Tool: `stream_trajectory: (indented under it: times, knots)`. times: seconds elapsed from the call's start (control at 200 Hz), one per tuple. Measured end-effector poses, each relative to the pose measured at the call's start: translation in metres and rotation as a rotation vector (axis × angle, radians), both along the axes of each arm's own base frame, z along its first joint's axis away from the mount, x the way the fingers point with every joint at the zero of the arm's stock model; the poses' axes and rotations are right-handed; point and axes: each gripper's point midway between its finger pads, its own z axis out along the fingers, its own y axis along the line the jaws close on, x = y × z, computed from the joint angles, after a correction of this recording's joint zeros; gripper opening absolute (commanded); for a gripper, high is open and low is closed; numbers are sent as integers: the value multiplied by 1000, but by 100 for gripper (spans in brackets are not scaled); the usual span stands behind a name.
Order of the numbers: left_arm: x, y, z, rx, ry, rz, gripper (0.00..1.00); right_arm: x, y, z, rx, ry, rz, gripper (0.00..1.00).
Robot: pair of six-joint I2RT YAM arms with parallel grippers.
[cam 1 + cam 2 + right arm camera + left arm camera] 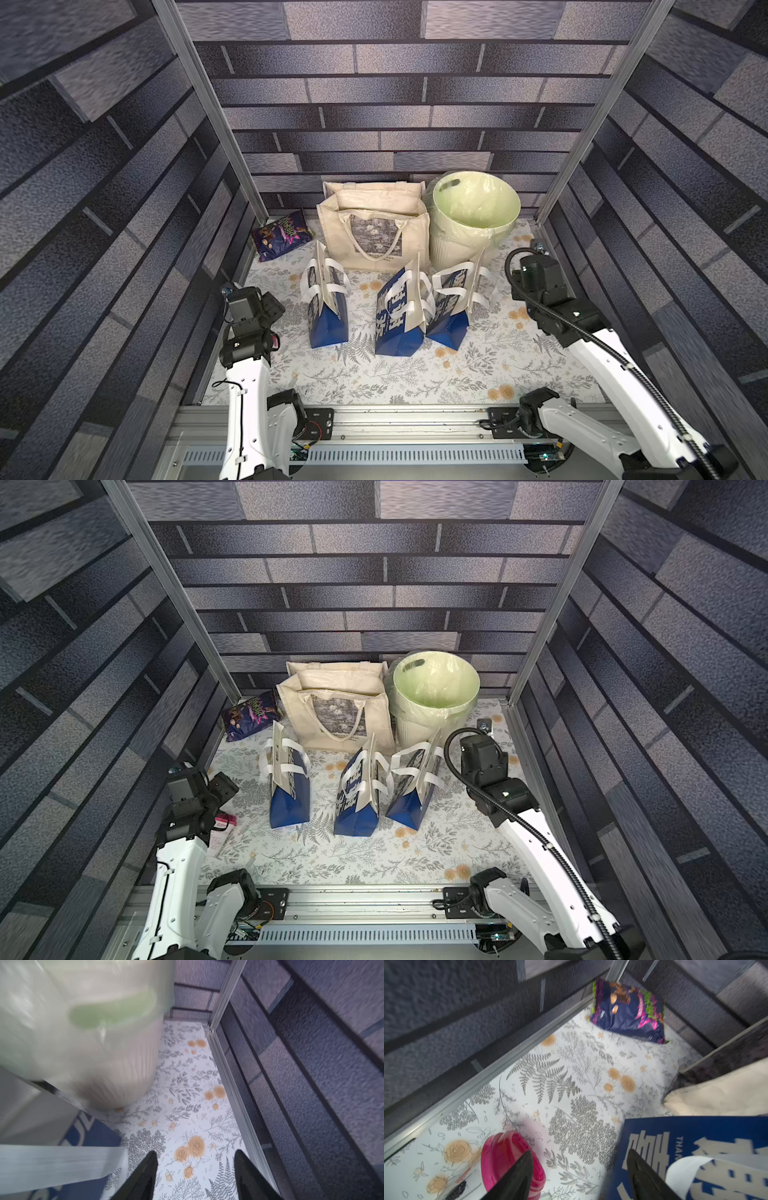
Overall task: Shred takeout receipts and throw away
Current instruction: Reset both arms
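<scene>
Three blue-and-white paper bags stand in a row in both top views: left point(328, 320), middle point(395, 332) and right point(449, 324). A thin white slip rises from the middle bag point(415, 291) and one from the right bag point(478, 270); they look like the takeout receipts, though I cannot be sure. The lined pale green bin point(457, 245) stands at the back right. My left gripper point(579, 1151) is open beside the left bag point(675, 1132), holding nothing. Near the bin point(116, 1076), my right gripper point(195, 1151) hangs open over bare cloth.
A cream canvas tote point(374, 237) stands behind the bags, and a dark snack packet point(282, 235) lies in the back left corner. A pink-topped hand shredder lies by my left fingers. Metal frame rails and walls close both sides.
</scene>
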Motion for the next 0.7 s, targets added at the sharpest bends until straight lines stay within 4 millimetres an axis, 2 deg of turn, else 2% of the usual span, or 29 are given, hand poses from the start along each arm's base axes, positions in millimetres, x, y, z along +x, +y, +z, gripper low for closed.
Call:
stream_trajectory:
  times: [0.055,0.1,0.195,0.3,0.456,0.586,0.701]
  knots:
    - [-1,-1,-14,0,11,-4,70,-5,-6,-41,-12,49,-22,65]
    - [-1,-1,-23,1,10,-9,70,-6,-9,-65,-7,78,-33,67]
    - [1,-2,-36,3,-11,-16,73,10,-5,-93,18,90,-30,71]
    - [10,-4,-39,9,-57,-45,80,37,8,-110,51,54,14,75]
    - [31,-7,-41,31,-117,-104,91,69,23,-123,82,-44,110,80]
    - [46,-11,-49,34,-126,-152,93,87,21,-124,81,-138,153,81]
    - [60,-15,-50,56,-158,-197,93,88,8,-141,116,-191,158,85]
